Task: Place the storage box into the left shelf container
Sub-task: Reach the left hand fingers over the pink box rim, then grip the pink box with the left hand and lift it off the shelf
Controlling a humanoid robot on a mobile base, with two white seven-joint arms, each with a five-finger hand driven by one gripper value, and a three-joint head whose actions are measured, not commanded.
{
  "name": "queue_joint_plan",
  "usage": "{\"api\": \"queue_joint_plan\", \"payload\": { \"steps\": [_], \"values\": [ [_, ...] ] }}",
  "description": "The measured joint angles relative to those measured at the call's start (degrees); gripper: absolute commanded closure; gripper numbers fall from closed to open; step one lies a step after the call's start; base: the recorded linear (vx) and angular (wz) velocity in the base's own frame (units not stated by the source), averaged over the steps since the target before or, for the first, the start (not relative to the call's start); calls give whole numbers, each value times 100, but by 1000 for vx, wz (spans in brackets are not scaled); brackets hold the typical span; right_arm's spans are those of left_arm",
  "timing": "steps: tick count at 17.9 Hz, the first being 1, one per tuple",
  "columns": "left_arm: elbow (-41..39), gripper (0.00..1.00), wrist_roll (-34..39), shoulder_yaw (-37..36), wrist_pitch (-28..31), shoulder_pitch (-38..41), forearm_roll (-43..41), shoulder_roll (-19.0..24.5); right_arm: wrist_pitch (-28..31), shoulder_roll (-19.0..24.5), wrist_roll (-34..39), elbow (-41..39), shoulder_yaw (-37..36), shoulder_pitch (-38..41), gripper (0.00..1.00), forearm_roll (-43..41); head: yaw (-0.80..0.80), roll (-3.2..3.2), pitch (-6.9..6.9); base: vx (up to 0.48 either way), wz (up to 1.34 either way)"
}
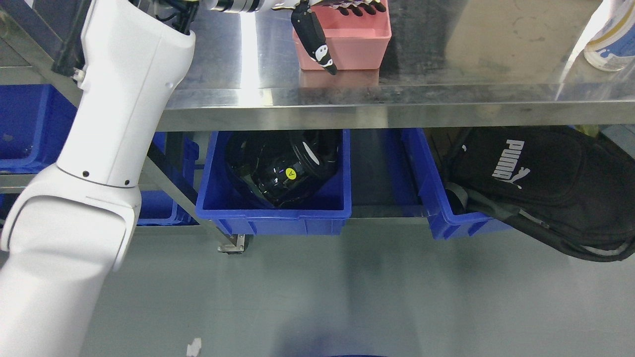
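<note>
We see the left arm come in from the lower left and rise in a broad white column to the top edge, where it bends right over the steel table. Its hand sits at the pink storage box, which stands on the far part of the tabletop near the top middle. The thumb runs down the outside of the box's left wall, and the dark fingertips hook over the far rim, but the hand is wide open and is not holding the box; the top edge cuts off the knuckles. The box appears to rest on the steel, with a faint pink reflection below its near wall.

Under the table we count at least 4 blue bins. The left two sit on a shelf behind the arm, partly hidden. The middle one holds a glossy black object with a small yellow sticker. The right one has a black backpack spilling out over its right side. At the far right of the tabletop stands a white and blue bottle, only partly in frame. The floor below is grey, with a small white scrap near the bottom edge.
</note>
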Motion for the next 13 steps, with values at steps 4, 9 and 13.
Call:
{"api": "queue_joint_plan", "payload": {
  "steps": [4,9,13],
  "values": [
    [201,7,-3,-88,3,-35,-66,-29,-22,0,1,0,0,0,0,0,0,0,0,0,0],
    [512,15,-3,-156,19,-62,-187,-119,-24,0,2,0,0,0,0,0,0,0,0,0,0],
    [753,35,9,-152,-72,-78,-247,-239,2,0,2,0,0,0,0,0,0,0,0,0,0]
  ]
}}
